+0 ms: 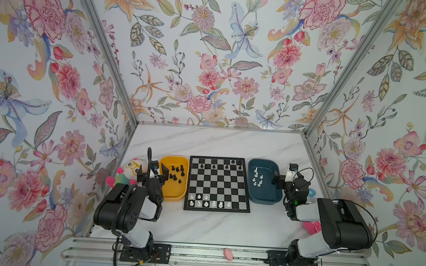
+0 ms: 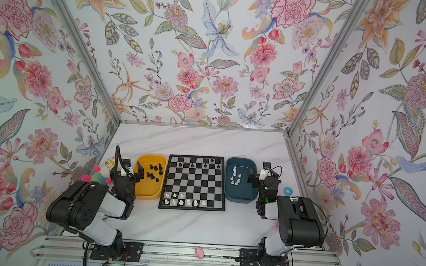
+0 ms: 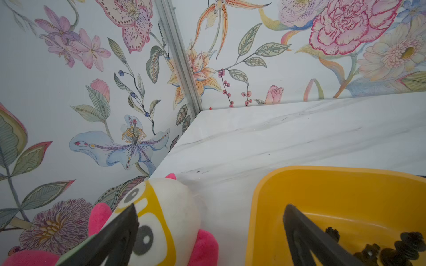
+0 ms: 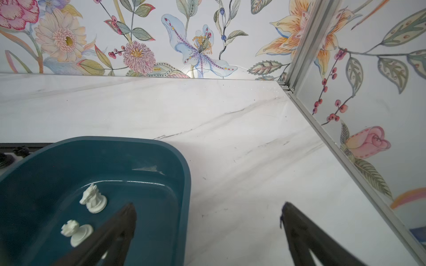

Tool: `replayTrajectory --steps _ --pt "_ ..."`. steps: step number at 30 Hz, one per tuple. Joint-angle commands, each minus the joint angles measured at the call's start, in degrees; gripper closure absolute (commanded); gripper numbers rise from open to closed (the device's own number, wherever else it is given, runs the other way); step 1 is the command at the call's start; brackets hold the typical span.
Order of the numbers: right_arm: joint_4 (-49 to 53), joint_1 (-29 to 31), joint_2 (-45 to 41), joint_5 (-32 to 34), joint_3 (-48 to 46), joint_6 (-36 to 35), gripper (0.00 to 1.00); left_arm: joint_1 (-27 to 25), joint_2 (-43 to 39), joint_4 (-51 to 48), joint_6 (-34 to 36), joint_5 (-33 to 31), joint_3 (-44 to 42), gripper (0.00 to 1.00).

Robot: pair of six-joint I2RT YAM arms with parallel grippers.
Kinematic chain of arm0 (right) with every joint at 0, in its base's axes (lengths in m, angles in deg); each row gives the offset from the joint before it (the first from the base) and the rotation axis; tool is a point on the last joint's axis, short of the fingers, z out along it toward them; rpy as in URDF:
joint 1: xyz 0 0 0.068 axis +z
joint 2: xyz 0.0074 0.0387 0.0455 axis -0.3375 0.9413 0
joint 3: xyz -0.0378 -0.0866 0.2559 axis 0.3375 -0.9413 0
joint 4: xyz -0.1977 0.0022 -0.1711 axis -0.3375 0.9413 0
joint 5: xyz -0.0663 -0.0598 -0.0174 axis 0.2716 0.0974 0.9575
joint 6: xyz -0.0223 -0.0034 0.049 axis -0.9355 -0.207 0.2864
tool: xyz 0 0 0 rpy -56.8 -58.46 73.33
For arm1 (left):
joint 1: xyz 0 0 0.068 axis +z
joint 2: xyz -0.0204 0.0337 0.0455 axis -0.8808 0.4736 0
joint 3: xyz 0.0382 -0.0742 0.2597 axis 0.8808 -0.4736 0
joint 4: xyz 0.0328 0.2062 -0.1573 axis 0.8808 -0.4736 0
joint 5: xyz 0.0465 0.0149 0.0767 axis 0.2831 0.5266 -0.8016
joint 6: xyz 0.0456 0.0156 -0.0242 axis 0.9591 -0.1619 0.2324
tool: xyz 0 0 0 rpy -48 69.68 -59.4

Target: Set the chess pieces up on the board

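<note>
The board (image 1: 218,187) looks roughly half set; black pieces (image 1: 175,178) lie in the yellow tray (image 1: 171,198), white pieces (image 1: 260,177) in the blue tray (image 1: 263,201). Both jaws gape wide, empty.

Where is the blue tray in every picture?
Top view: blue tray, right of the board.
Top view: blue tray, again right of the board.
Left wrist: not in it.
Right wrist: blue tray under one finger of the open right gripper.
Shared landmark: white pieces inside it.
</note>
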Motion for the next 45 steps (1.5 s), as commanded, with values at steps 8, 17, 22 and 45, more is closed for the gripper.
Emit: replayTrajectory --steps 8,17,22,45 --pt "0.60 -0.59 0.19 -0.83 1.21 0.70 0.01 0.46 -0.80 0.93 -0.76 0.89 0.70 0.01" --pt "0.60 -0.42 0.14 -0.57 1.17 0.56 0.01 0.48 -0.81 0.66 -0.84 0.99 0.74 0.01" --pt "0.60 -0.42 0.19 -0.48 1.17 0.57 0.01 0.53 -0.80 0.75 -0.77 0.98 0.75 0.01" --pt "4.27 0.52 -1.52 0.55 2.58 -0.25 0.05 0.48 -0.89 0.76 -0.85 0.96 0.72 0.08"
